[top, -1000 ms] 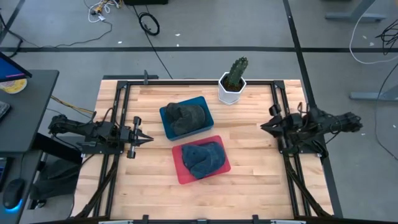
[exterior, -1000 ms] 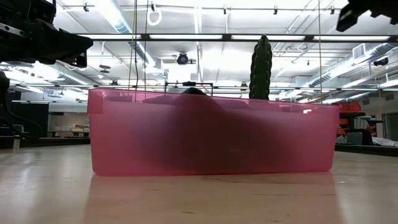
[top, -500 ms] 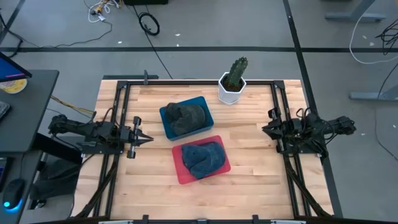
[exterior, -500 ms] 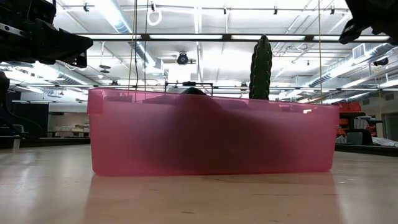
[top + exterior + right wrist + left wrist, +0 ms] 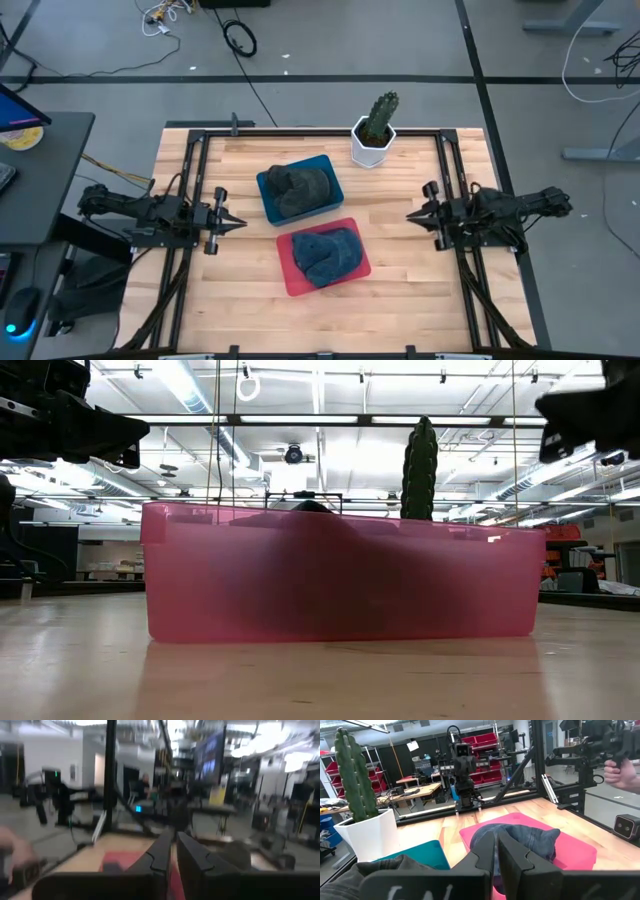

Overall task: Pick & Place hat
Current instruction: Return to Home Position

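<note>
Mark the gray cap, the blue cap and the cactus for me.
gray cap (image 5: 301,190): high view, on its crown.
blue cap (image 5: 326,255): high view, on its crown.
cactus (image 5: 381,113): high view, on its green stem.

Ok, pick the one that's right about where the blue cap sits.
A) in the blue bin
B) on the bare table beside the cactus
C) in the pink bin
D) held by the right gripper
C: in the high view the blue cap lies inside the pink bin, while the blue bin holds a gray cap.
</note>
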Action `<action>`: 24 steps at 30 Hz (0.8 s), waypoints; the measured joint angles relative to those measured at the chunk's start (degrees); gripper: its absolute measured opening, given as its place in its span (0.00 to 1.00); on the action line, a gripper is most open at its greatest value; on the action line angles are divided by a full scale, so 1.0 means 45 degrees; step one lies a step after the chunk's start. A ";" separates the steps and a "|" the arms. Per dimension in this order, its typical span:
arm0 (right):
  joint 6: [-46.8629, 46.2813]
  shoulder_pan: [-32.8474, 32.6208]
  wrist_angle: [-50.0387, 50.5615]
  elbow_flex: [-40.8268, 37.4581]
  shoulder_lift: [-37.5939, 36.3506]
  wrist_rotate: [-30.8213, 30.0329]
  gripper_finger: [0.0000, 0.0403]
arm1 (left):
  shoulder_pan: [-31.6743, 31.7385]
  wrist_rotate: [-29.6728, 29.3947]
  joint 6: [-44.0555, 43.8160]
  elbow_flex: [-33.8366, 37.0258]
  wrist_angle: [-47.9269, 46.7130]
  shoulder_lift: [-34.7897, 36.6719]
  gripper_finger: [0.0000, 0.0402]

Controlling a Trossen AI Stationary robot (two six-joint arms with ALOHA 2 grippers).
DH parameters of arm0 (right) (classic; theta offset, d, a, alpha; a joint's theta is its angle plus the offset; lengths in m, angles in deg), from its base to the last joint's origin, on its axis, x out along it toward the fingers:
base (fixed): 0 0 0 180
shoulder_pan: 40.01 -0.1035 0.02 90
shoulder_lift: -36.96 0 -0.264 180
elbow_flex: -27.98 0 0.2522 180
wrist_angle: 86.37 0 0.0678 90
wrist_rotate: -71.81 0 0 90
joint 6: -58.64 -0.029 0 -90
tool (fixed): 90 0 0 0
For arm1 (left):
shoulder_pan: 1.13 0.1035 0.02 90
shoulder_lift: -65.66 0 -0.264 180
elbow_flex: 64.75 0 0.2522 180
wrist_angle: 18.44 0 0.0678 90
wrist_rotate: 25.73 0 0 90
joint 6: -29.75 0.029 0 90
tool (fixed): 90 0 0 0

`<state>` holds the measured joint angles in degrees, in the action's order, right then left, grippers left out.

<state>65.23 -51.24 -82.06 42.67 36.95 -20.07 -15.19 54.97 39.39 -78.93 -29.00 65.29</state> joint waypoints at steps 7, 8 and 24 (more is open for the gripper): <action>-0.0086 0.0000 0.1995 0.0000 0.0011 0.0315 0.09 | -0.0001 0.0000 -0.0002 0.0003 0.0000 0.0000 0.06; -0.0034 0.0000 0.1946 0.0000 0.0024 0.0295 0.09 | 0.0003 0.0000 0.0003 0.0003 0.0005 0.0000 0.06; -0.1361 0.0000 0.1918 0.0000 0.0024 0.0198 0.09 | 0.0003 0.0000 -0.0001 -0.0002 0.0003 0.0000 0.06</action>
<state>59.10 -51.24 -73.43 42.67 37.06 -19.18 -15.18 54.97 39.39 -78.94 -28.99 65.29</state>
